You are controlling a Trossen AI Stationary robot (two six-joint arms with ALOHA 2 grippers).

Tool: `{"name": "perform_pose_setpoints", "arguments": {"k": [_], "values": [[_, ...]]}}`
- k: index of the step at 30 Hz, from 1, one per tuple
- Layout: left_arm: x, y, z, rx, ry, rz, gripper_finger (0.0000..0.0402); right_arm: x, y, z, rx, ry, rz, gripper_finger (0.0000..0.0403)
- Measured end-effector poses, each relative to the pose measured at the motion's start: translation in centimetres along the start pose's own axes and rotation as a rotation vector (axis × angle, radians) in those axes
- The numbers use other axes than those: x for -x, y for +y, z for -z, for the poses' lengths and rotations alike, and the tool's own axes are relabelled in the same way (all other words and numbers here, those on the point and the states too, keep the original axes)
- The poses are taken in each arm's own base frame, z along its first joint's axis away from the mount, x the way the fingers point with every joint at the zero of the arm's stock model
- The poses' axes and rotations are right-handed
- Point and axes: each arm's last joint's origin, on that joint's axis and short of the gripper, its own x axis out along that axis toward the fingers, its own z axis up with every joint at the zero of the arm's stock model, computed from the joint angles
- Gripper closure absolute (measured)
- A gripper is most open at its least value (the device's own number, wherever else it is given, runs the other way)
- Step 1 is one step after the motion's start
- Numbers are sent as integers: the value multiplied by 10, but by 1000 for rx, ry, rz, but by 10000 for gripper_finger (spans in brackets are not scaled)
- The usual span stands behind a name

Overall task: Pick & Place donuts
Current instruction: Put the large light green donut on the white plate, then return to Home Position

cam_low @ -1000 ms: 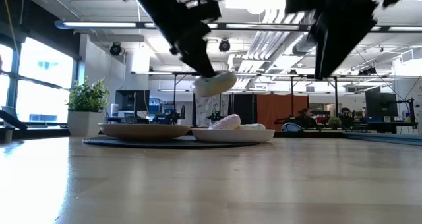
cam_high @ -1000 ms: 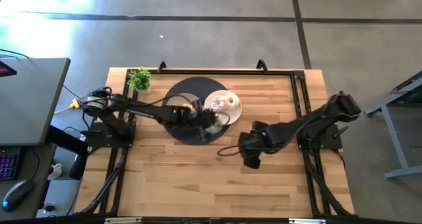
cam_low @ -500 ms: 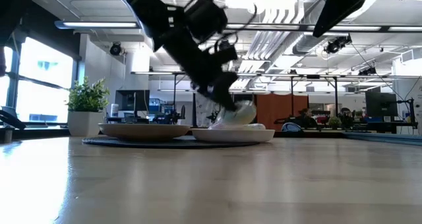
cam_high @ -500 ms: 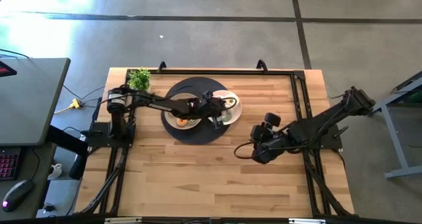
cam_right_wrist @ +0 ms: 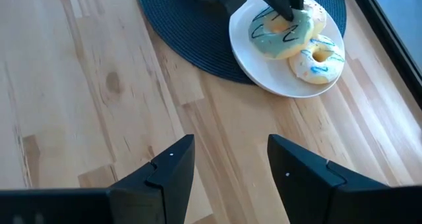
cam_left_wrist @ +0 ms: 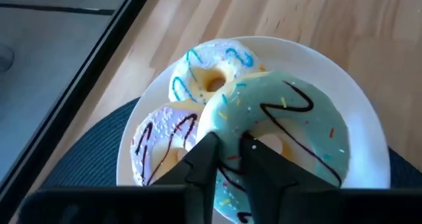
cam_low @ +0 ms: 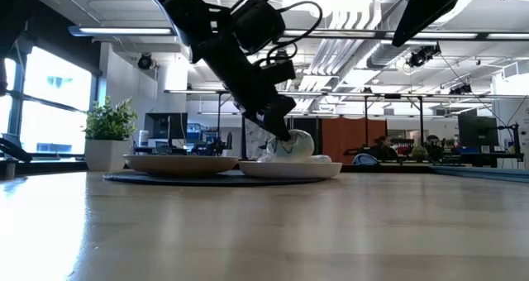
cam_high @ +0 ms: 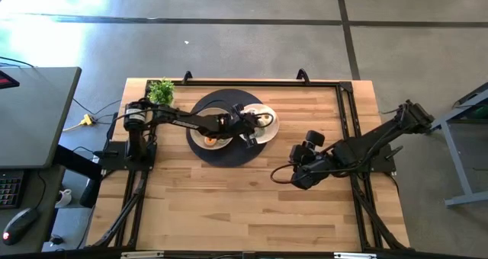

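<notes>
A white plate (cam_left_wrist: 356,99) on a dark round mat (cam_high: 229,156) holds a white-iced donut with blue lines (cam_left_wrist: 211,79), a pale pink-iced donut with brown lines (cam_left_wrist: 161,141) and a green-iced sprinkled donut (cam_left_wrist: 290,118). My left gripper (cam_left_wrist: 231,161) is opening on the green-iced donut over this plate (cam_high: 268,129). A second plate (cam_high: 210,129) to its left holds a small orange donut (cam_high: 210,142). My right gripper (cam_right_wrist: 227,161) is open and empty above bare table, right of the mat (cam_high: 296,175). My left gripper is loosening its hold on the green-iced donut's ring at its near side (cam_left_wrist: 227,135), one finger at the outer edge (cam_left_wrist: 201,161) and one at the hole (cam_left_wrist: 260,161). The fingers slant down from the table's left (cam_low: 277,120). The donut (cam_low: 291,146) sits tilted on the plate, overlapping the other two donuts.
A small potted plant (cam_high: 161,91) stands at the table's far left corner. A black frame rail (cam_high: 347,107) runs along the far and right edges. Bare wood lies near the front (cam_high: 229,206).
My left gripper has carried the green-iced donut from over the mat's near part toward the right-hand plate and gone down, so the donut now rests on that plate against the other donuts. My right gripper has drawn back a little toward the table's right edge.
</notes>
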Motion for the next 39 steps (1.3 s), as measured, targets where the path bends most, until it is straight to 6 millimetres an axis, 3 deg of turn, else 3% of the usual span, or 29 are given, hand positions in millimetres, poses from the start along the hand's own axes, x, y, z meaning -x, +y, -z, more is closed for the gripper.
{"name": "perform_pose_setpoints", "arguments": {"k": [10, 20, 26, 31, 39], "values": [[1, 0, -1, -9, -2, 11, 288, 0, 0, 0, 0, 0, -1, 215], [20, 5, -6, -3, 20, 29, 279, 0, 0, 0, -6, 0, -1, 215], [62, 21, -21, 111, 11, 125, 279, 0, -2, -1, 69, -48, 61, 215], [120, 49, -29, 163, 10, 154, 279, 0, -4, -3, 271, -102, 166, 215], [215, 94, -16, 288, 6, 157, 280, 0, -10, -4, 237, -64, 137, 215]]}}
